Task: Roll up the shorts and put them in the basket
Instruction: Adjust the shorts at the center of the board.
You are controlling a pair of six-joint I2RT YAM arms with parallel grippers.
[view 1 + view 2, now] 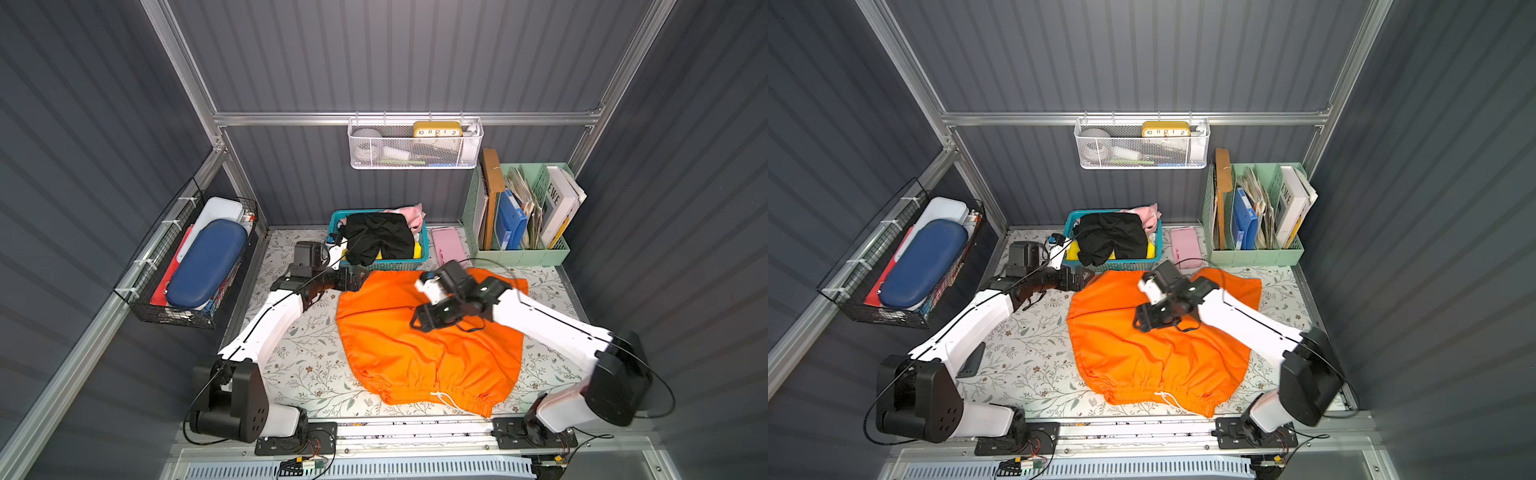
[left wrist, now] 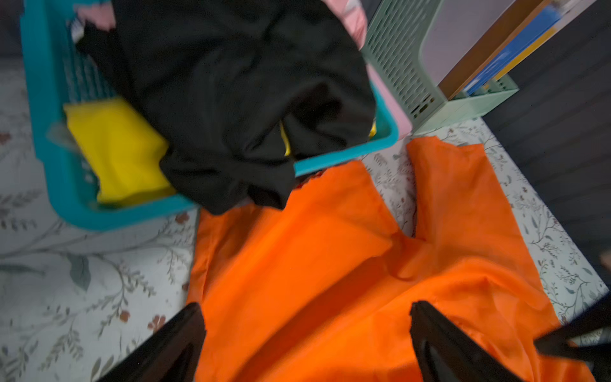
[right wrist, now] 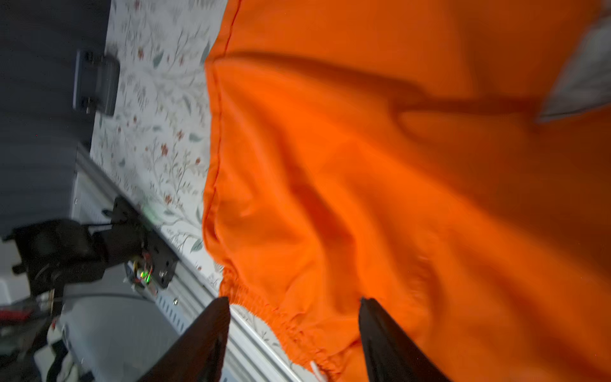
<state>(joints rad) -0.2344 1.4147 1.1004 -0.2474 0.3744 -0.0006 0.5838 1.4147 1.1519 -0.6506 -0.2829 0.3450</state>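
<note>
The orange shorts (image 1: 428,349) (image 1: 1158,353) lie spread flat on the floral table, with the elastic waistband and white drawstring (image 1: 445,400) at the front edge and the legs toward the back. The black shorts (image 1: 378,239) (image 2: 231,99) are heaped in the teal basket and hang over its rim. My left gripper (image 1: 360,277) (image 2: 305,311) is open, well above the orange shorts' far-left corner (image 2: 330,264). My right gripper (image 1: 417,322) (image 3: 294,301) hovers over the middle of the orange shorts (image 3: 396,182), its jaws apart with nothing between them.
The teal basket (image 1: 420,262) stands at the back centre and also holds a yellow cloth (image 2: 115,148) and a pink cloth (image 1: 409,214). A pink case (image 1: 449,247) and a green file organizer (image 1: 519,253) stand at the back right. A wire basket (image 1: 187,266) hangs on the left wall.
</note>
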